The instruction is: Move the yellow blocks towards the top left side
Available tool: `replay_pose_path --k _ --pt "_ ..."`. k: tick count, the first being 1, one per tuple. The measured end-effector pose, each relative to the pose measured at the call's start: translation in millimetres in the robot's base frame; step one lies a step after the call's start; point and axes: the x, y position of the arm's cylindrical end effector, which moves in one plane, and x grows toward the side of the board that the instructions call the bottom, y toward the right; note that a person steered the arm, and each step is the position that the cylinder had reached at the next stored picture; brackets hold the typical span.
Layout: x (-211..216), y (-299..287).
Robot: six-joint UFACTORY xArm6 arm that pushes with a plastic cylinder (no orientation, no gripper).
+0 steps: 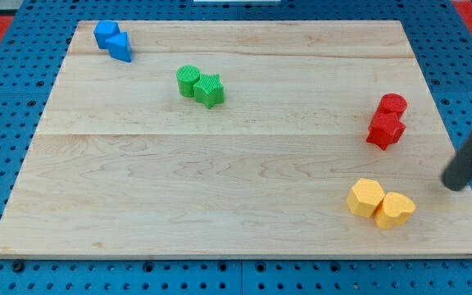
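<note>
My tip (456, 185), a bare rod that holds nothing, stands near the board's right edge, apart from the yellow hexagon block (365, 197) and yellow heart block (394, 209) touching near the bottom right corner; an off-centre push could split them.

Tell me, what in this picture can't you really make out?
- My tip, camera view: blurred, so whether it touches the board is unclear. It sits right of the two yellow blocks, apart from them.
- The rod's upper part: cut off by the view's right edge.
- Blue blocks, red blocks: pressed together in pairs; exact shapes too small to tell.
- Green blocks: their touching sides hide each other.
</note>
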Motion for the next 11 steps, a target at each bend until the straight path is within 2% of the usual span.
replay_pose_path --k 1,2,4,5,7,8,10,11 --pt "70 0" --pt "59 -15" --pt "43 -108" --pt "20 -107" --pt "5 -231" --pt "2 -226" --pt "-3 -107" --pt "-10 -110"
